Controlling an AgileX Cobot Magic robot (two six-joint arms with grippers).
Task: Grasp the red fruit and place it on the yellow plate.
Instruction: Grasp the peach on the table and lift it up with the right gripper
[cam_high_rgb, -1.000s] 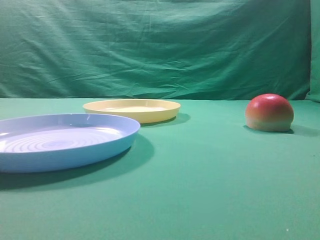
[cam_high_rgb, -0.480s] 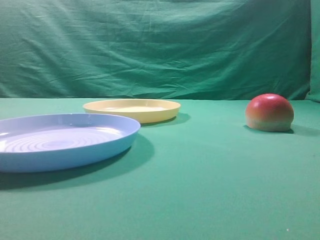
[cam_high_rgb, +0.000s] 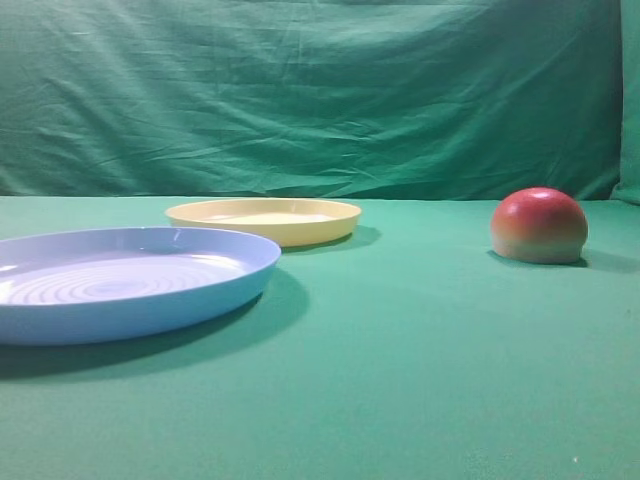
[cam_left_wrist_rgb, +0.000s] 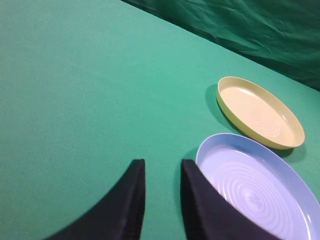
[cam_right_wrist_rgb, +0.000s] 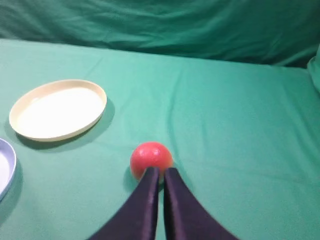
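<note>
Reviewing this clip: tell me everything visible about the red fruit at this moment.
The red fruit is a small, smooth dome, red on top fading to yellow-green near its base, with a slightly glossy, plastic-like look. It sits flat side down on the green cloth, on the right of the high view, well apart from the yellow plate. Nothing grips it. In the right wrist view the closed right gripper has its tips overlapping the fruit's near edge; contact cannot be told.

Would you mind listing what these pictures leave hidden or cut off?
- Red fruit: near side hidden by the right gripper, right wrist view.
- Blue plate: left part cut by the high view's edge.
- Left gripper: its base cut by the left wrist view's bottom edge.
</note>
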